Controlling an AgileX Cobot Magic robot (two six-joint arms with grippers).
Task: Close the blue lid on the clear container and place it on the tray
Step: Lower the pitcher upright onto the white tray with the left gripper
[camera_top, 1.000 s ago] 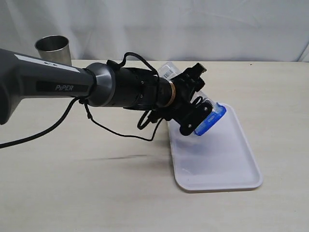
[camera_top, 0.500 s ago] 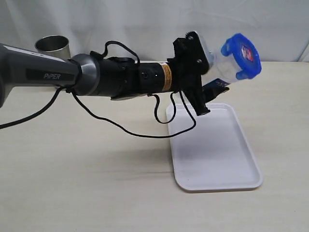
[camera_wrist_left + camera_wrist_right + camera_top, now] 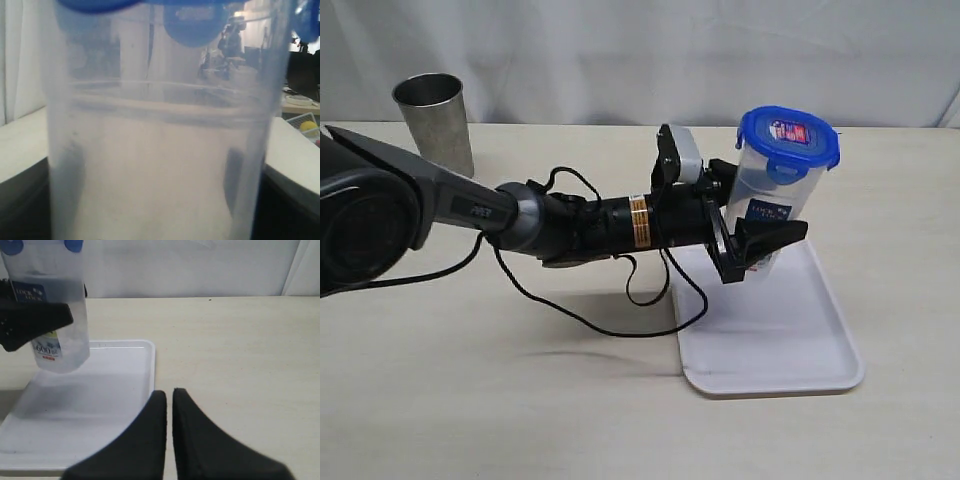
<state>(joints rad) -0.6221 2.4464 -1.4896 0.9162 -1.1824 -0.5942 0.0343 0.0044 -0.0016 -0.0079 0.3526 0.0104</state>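
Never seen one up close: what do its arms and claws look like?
The left arm is dark grey with white lettering, then black, with a yellow band, a loose black cable and a pale camera box. The left gripper and right gripper have black fingers.

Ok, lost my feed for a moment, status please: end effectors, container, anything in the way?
Left end effector clamped on clear container, upright over tray, blue lid on. Right end effector shut, empty. Tray bare, nothing blocking.

Blue lid (image 3: 788, 137), clear container (image 3: 772, 205), white tray (image 3: 775, 340).
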